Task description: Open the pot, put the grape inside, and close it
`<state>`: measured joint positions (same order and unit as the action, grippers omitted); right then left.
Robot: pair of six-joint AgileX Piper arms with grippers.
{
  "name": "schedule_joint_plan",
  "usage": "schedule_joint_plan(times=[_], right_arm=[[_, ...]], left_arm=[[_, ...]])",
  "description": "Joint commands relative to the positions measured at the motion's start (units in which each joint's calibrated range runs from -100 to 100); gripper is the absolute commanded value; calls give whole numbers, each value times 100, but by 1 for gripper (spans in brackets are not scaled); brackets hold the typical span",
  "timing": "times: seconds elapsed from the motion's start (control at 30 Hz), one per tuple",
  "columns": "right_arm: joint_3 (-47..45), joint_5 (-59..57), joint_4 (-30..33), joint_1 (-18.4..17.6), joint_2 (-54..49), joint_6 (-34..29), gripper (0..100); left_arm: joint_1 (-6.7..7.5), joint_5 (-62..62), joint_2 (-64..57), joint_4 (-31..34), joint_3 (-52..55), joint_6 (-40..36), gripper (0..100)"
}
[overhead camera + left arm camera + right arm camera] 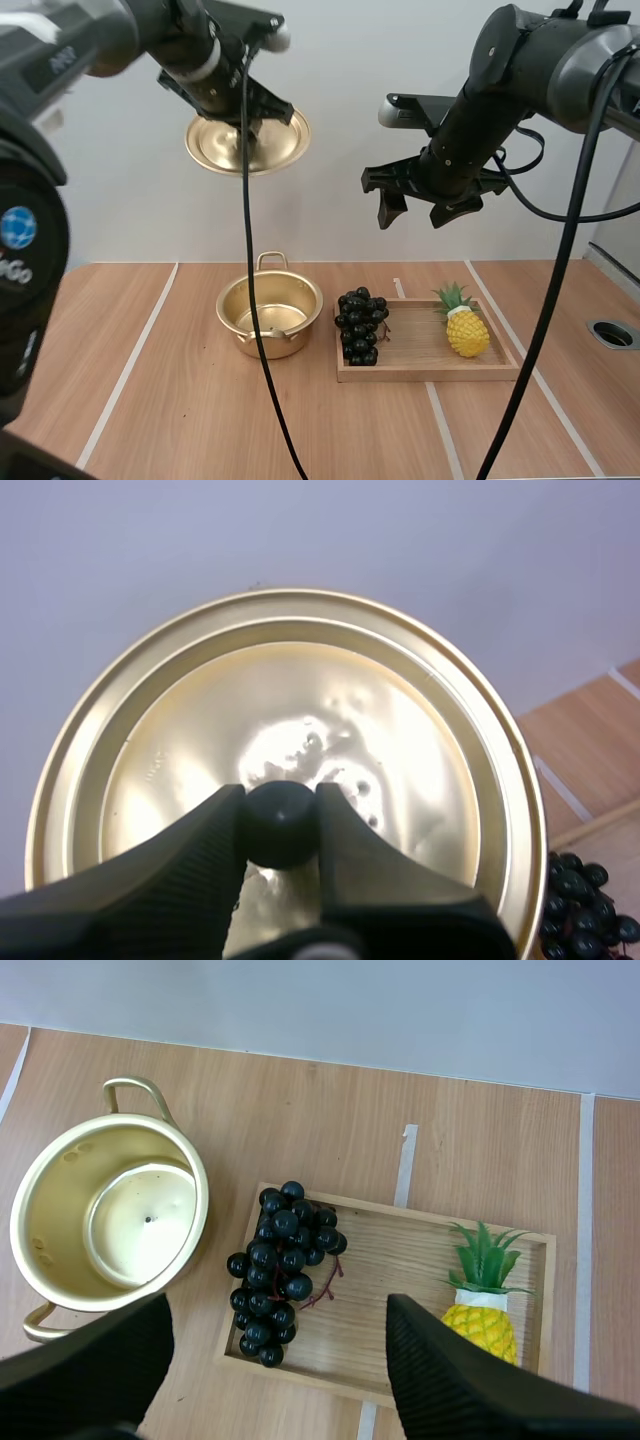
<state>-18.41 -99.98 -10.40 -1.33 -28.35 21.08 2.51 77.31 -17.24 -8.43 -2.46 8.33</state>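
My left gripper is raised high above the table, shut on the black knob of the gold lid; the lid hangs tilted from it. Below stands the open gold pot, empty, with two loop handles; I also see the pot from above. A bunch of dark grapes lies at the left end of a wooden tray. My right gripper hovers open high over the tray, its fingers spread on either side of the grapes.
A yellow toy pineapple lies at the tray's right end; the pineapple lies on its side on the tray. A round hole is set into the table at the far right. White tape lines cross the wooden tabletop.
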Motion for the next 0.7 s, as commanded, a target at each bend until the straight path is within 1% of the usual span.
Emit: schedule_joint_plan(times=[0.0,0.1,0.23,0.33,0.5,0.67], right_arm=[[-21,-2,-65,-7,-74,24,100],[-21,-2,-209,-7,-62,113,100],[-21,-2,-550,-7,-62,161,100],[-21,-2,-709,-7,-35,171,100],[-21,-2,-721,-7,151,195,100],[-21,-2,-730,-7,495,273,100]], left_arm=[[12,-186,-534,273,-660,-243,0],[12,-475,-968,601,-1399,-455,0],[12,-1309,-1389,994,-2371,-566,0],[12,-1962,-1535,1078,-3142,-566,0],[12,-2024,-1530,1078,-4556,-732,0],[12,-1983,-1530,1078,-5493,-940,0]])
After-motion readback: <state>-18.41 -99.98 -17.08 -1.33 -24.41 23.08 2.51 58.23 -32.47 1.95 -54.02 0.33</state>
